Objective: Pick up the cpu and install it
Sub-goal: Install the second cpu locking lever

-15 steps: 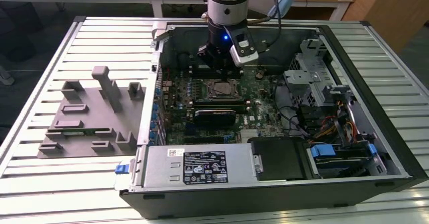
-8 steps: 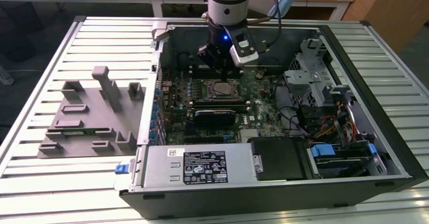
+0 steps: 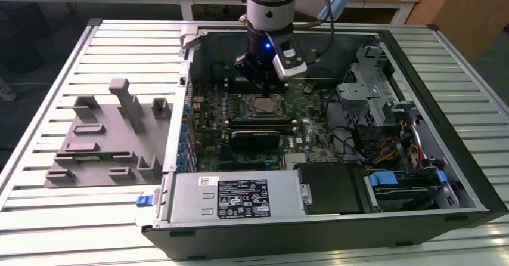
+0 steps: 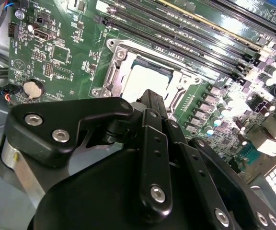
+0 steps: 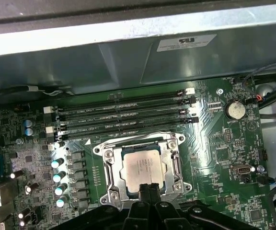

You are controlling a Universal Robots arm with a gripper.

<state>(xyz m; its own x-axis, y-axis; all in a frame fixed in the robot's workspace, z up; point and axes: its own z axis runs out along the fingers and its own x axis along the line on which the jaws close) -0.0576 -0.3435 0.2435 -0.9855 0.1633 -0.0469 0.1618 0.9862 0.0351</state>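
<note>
Gripper (image 3: 266,92) is positioned directly above the socket (image 5: 143,168) inside the open PC case (image 3: 445,129) on the slatted tabletop (image 3: 47,69); fingers are seen pressed together, nothing held. One cpu (image 5: 141,167) is seated flat in the metal-framed socket, silvery top up, also seen in the second wrist view (image 4: 145,79). Four memory slots (image 5: 123,115) are counted just beside the socket. One grey fixture block (image 3: 107,141) sits well apart on the exterior view's left.

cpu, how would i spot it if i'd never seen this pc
Look inside the open computer case at the green motherboard. Near its middle sits a metal-framed socket, beside the long dark memory slots. The cpu is the flat silvery square lying in that frame.
</note>
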